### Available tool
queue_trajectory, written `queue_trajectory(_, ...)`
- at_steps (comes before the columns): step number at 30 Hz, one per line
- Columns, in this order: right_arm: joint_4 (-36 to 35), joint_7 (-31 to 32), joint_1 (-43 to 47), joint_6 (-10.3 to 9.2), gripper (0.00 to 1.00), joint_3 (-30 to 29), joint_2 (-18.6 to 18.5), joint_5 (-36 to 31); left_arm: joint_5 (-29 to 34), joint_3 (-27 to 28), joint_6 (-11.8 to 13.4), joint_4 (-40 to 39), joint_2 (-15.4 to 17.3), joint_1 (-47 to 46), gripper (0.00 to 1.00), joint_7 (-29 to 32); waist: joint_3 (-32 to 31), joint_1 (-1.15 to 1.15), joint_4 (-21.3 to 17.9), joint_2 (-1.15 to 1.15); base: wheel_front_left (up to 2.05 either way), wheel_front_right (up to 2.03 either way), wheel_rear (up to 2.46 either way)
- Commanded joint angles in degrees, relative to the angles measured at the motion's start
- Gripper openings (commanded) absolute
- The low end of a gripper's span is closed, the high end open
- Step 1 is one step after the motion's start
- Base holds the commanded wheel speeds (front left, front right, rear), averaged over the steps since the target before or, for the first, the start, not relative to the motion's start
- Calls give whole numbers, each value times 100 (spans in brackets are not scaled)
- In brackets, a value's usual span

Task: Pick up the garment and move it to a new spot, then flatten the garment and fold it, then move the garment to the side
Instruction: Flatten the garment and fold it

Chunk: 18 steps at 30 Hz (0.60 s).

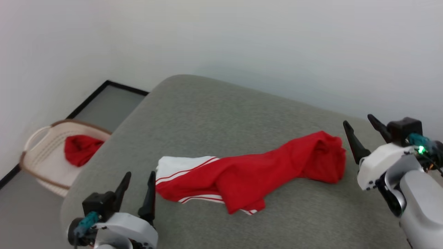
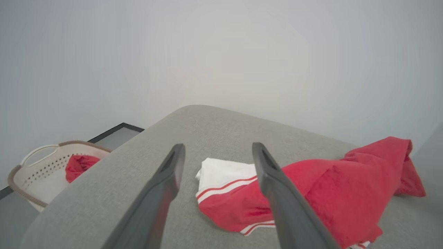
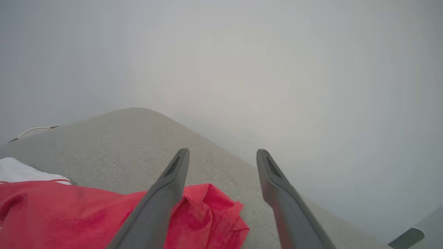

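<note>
The garment (image 1: 249, 173) lies crumpled in a long strip across the grey cushion (image 1: 214, 114), red body bunched to the right, a white sleeve with red-white trim at its left end. In the left wrist view the garment (image 2: 332, 186) lies ahead and to the right; in the right wrist view the garment (image 3: 79, 214) lies below and to the left. My left gripper (image 1: 140, 176) stands open just left of the white sleeve, holding nothing. My right gripper (image 1: 360, 121) stands open just right of the red end, apart from the cloth.
A white laundry basket (image 1: 43, 152) with a brown rim sits on the floor at the left, a red cloth (image 1: 81, 148) inside it. Pale walls rise behind the cushion. The cushion's left edge curves down toward the basket.
</note>
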Motion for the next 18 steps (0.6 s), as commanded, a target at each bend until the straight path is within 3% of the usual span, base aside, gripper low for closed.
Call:
queue_trajectory(1,-201,-83,252,21,100,-144,-4,-82,-73,4,-22,-19,90,-21,100,7,-66,0,-506,0,0,0,0)
queue_trajectory(7,-911,-178,887,21,100,-626,44,-458,-181,-33,-19,-10,196,48,100,24,-75,0,-1006,0,0,0,0)
queue_trajectory(12,-1787,-98,1705,21,100,-1259,316,-967,-404,-57,-19,-14,194,103,100,202,-22,0,-1469,0,0,0,0)
queue_trajectory(18,-2886,386,2644,21,100,-1868,814,-1394,-1036,-92,-20,-27,172,129,100,1035,80,0,-1993,0,0,0,0)
